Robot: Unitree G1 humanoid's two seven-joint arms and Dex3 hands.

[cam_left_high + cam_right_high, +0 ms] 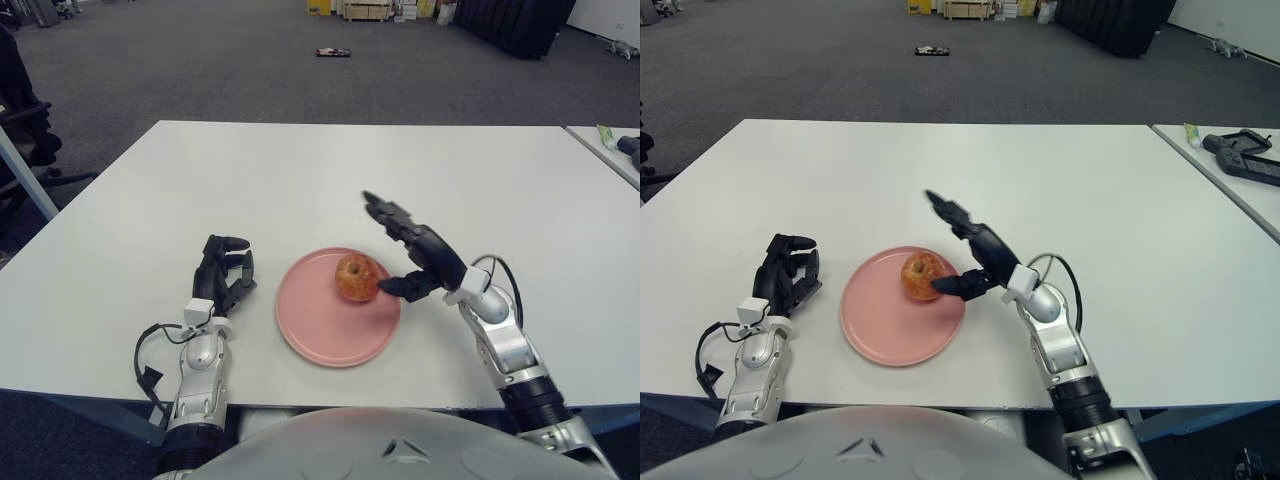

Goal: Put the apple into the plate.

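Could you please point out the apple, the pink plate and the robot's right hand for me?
apple (356, 277): left eye view, middle of its red skin.
pink plate (320, 335): left eye view, bare floor of the plate.
right hand (425, 257): left eye view, the open hand's palm, beside the apple.

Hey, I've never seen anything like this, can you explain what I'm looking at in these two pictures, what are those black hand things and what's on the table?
Both pictures come from a humanoid robot's head, one per eye of a stereo camera, looking down at a white table. The black things are its own hands on metal arms. The right hand is open beside the apple, holding nothing. The left hand shows to the left of the plate, fingers curled, holding nothing. A pink plate lies on the table, and a red-yellow apple sits on it. So the apple is in the plate already.
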